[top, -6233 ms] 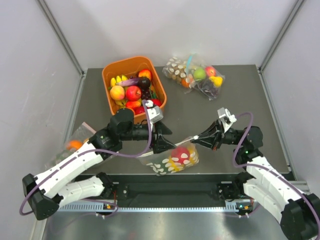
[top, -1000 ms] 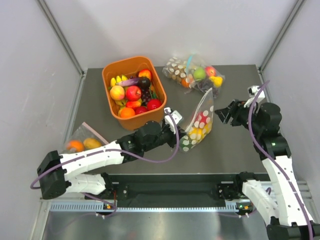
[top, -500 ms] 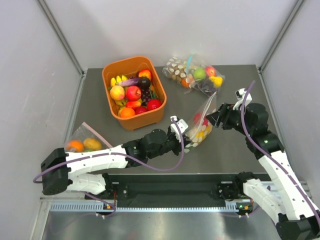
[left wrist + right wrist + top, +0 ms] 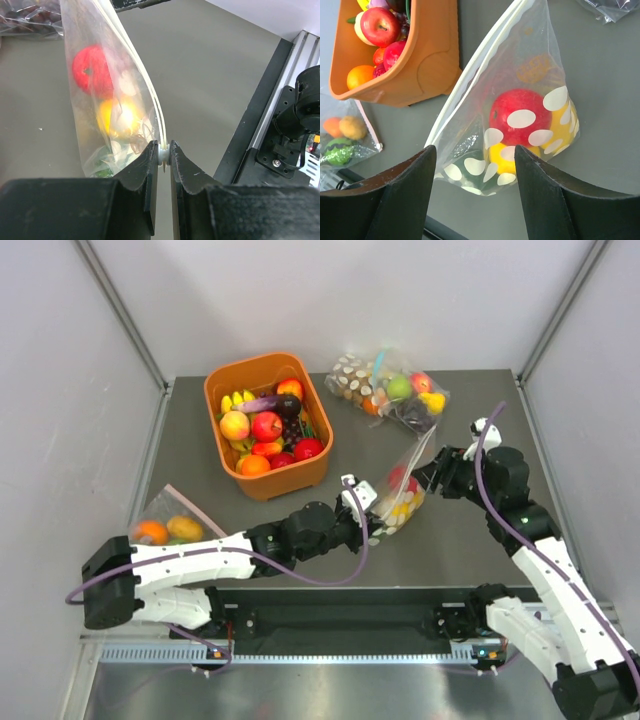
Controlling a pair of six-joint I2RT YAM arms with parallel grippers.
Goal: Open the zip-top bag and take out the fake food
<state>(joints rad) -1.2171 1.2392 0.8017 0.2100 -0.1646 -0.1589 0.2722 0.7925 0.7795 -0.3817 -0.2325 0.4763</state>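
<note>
Position: the zip-top bag stands on edge just off the near right corner of the orange tub; whether its low end touches the surface cannot be told. The left pincer is clamped hard on the lower end of the zip strip, a small white piece nipped between its tips. The right pincer, on the bag's side away from the tub, has its fingers well apart and holds nothing. The bag shows between and beyond them. Assessment: the film looks thin, limp and probably slick, and will keep no shape of its own. The fake food, red, yellow and green, sits pooled at the low end, likely light but apt to roll and shift. The stiffer strip is the sound place to grip. The free pincer should take a single lip near the strip's upper end, since pinching both lips together would keep the bag closed.
</note>
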